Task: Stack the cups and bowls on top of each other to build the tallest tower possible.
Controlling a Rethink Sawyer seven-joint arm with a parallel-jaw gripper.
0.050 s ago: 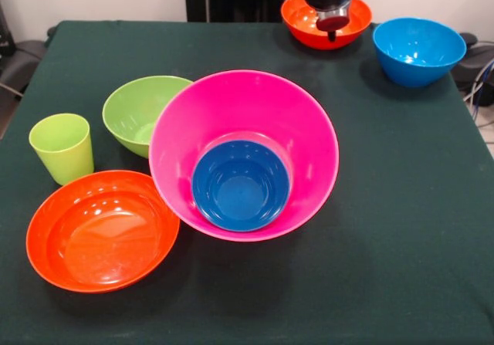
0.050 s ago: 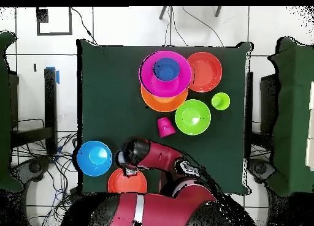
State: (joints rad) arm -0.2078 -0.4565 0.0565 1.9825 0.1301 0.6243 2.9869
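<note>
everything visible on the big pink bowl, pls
The pink bowl is the largest one: glossy plastic, round, deep, walls flaring to a wide rim. It is tilted, its opening leaning toward the front camera, with a small dark blue bowl nested inside. From overhead it rests on an orange bowl whose rim shows beneath it. In front view it overlaps the green bowl and sits close to the shallow red-orange bowl; contact unclear. The end effector is far off.

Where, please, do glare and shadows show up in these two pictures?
Front view: pale glare streaks inside the shallow red-orange plastic bowl and on the big pink plastic bowl, which throws a soft shadow on the dark green tablecloth. Overhead view: bright glare inside the blue bowl near the gripper.
</note>
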